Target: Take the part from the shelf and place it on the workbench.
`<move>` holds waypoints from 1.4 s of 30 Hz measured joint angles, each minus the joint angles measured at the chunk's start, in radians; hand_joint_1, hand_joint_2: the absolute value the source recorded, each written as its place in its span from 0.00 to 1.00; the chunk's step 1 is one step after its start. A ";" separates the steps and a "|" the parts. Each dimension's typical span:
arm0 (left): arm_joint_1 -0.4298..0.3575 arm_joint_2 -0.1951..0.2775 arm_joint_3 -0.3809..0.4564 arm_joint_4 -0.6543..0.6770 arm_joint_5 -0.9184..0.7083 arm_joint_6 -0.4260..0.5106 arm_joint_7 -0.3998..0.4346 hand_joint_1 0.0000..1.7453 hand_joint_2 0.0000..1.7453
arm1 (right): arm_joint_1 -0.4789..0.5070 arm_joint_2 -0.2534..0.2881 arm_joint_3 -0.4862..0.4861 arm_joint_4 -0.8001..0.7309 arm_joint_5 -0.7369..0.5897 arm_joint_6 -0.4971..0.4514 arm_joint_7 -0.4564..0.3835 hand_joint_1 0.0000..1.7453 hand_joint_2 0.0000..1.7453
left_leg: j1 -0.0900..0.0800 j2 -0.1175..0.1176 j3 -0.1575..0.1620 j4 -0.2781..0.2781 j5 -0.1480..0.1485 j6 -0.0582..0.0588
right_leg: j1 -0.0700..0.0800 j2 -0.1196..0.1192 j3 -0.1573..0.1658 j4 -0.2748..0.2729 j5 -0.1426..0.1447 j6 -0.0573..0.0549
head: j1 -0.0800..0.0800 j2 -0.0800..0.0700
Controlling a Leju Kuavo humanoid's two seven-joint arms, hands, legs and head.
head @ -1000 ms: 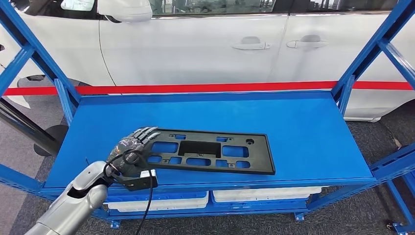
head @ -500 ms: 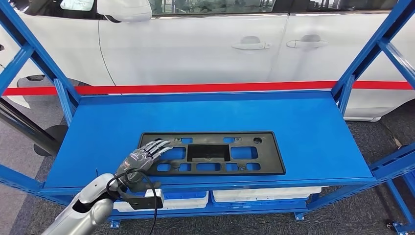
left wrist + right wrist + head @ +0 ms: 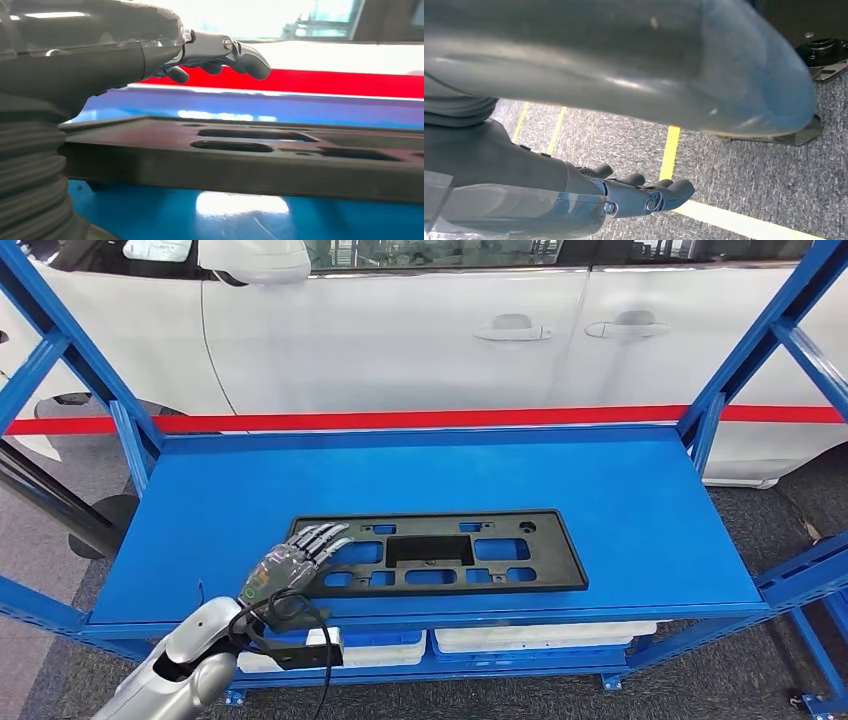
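The part (image 3: pixel 440 552) is a long flat black plastic plate with several cut-outs. It lies near the front edge of the blue shelf (image 3: pixel 620 480), parallel to that edge. My left hand (image 3: pixel 295 560) reaches in from the front left, with its fingers stretched out flat over the part's left end. In the left wrist view the fingers (image 3: pixel 225 52) hover above the part (image 3: pixel 250 167) with a gap, and nothing is gripped. My right hand (image 3: pixel 629 197) hangs above the grey floor with its fingers loosely extended and holds nothing.
Blue uprights (image 3: pixel 740 360) frame the shelf on both sides. A white car (image 3: pixel 420 330) and a red stripe (image 3: pixel 450 419) stand right behind it. White bins (image 3: pixel 540 637) sit on the level below. A black cable (image 3: pixel 325 680) loops at my left wrist.
The part has swung from skewed to square with the shelf edge and shifted right. My left hand has drawn back a little toward the front edge, fingers still over the part's left end.
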 joint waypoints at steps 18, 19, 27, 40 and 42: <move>-0.010 -0.054 -0.003 0.000 -0.407 0.144 0.319 0.00 1.00 | 0.000 0.003 -0.019 0.000 0.003 -0.008 0.004 0.00 0.00 | 0.000 0.000 0.000 0.000 0.000 0.000 | 0.000 0.000 0.000 0.000 0.000 0.000 | 0.000 0.000; -0.011 -0.054 -0.003 0.000 -0.428 0.142 0.330 0.00 1.00 | 0.000 0.003 -0.020 0.000 0.003 -0.009 0.005 0.00 0.00 | 0.000 0.000 0.000 0.000 0.000 0.000 | 0.000 0.000 0.000 0.000 0.000 0.000 | 0.000 0.000; -0.014 -0.061 -0.003 0.000 -0.469 0.139 0.352 0.00 1.00 | 0.000 0.007 -0.023 0.000 0.002 -0.018 0.006 0.00 0.00 | 0.000 0.000 0.000 0.000 0.000 0.000 | 0.000 0.000 0.000 0.000 0.000 0.000 | 0.000 0.000; -0.028 -0.081 -0.027 0.000 -0.391 0.030 0.274 0.00 1.00 | -0.001 0.008 -0.026 0.000 0.000 -0.012 0.011 0.00 0.00 | 0.000 0.000 0.000 0.000 0.000 0.000 | 0.000 0.000 -0.001 0.000 0.000 0.000 | 0.000 0.000; -0.032 -0.087 -0.048 0.000 -0.335 -0.003 0.232 0.00 1.00 | -0.001 0.008 -0.029 0.000 0.000 -0.008 0.011 0.00 0.00 | 0.000 0.000 0.000 0.000 0.000 0.000 | 0.000 0.000 0.000 0.000 0.000 0.000 | 0.000 0.000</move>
